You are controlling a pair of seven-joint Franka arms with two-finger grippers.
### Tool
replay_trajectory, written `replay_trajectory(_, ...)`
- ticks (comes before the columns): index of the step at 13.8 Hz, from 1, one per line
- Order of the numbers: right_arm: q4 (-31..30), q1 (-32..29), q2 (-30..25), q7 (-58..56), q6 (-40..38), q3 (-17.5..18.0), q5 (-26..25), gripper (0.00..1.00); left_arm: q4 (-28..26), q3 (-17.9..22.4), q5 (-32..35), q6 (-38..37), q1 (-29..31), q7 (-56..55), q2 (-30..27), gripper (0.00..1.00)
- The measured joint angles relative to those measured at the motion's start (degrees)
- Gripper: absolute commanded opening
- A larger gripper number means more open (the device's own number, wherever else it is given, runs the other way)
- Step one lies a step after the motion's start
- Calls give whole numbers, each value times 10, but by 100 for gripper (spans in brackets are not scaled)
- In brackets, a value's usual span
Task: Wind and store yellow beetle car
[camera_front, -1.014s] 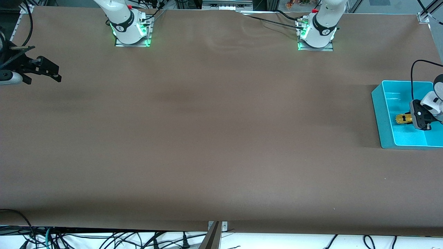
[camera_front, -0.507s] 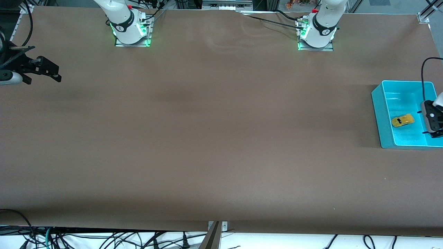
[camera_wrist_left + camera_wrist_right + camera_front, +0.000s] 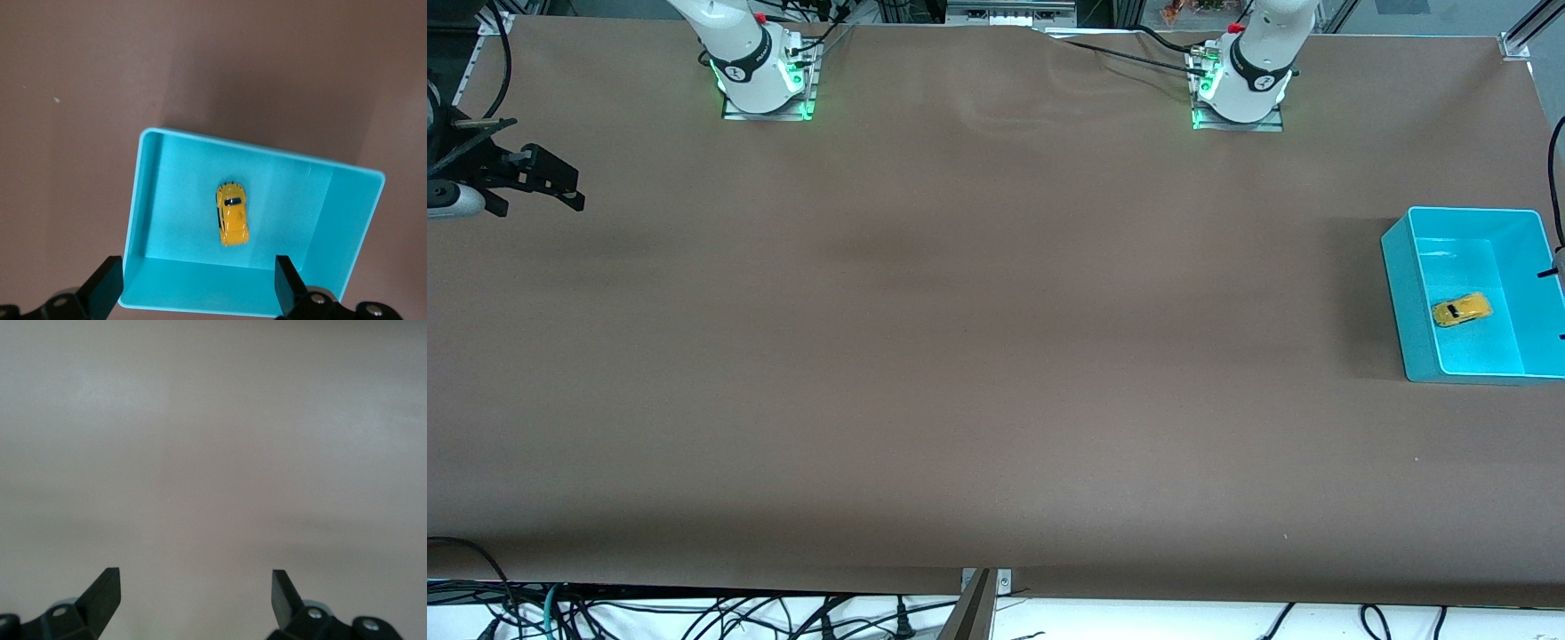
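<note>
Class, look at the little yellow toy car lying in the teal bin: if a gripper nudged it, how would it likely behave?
The yellow beetle car sits on its wheels, so it would probably roll along its length. It looks tiny and rigid, likely light. The teal bin has raised walls, which should stop it.

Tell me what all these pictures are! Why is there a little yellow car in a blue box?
These are two robot arms bolted to a brown table. One picture looks down from a high camera; the other two come from cameras on the arms' wrists. The yellow beetle car lies inside the blue box at the left arm's end of the table. The left gripper hangs above the box, fingers open, holding nothing. The right gripper waits over bare table at the right arm's end, also open and empty. So the toy is already put away.
</note>
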Motion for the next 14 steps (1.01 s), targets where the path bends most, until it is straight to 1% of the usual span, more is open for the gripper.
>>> replay_trajectory(4, 0, 0, 0, 0, 0, 0, 0, 100, 49, -88, 0, -67, -1, -164, 0, 100)
replay_trajectory(6, 0, 0, 0, 0, 0, 0, 0, 100, 57, -130, 0, -85, -2, -249, -1, 100)
replay_trajectory(8, 0, 0, 0, 0, 0, 0, 0, 100, 61, -160, 0, -94, -5, -320, -4, 100)
replay_trajectory(9, 0, 0, 0, 0, 0, 0, 0, 100, 63, -165, 0, -97, -14, -355, -13, 100)
replay_trajectory(12, 0, 0, 0, 0, 0, 0, 0, 100, 64, -165, -2, -120, -58, -445, -57, 100)
replay_trajectory(13, 0, 0, 0, 0, 0, 0, 0, 100, 64, -154, -16, -123, -75, -468, -71, 100)
replay_trajectory(14, 0, 0, 0, 0, 0, 0, 0, 100, 63, -123, -44, -126, -101, -491, -86, 100)
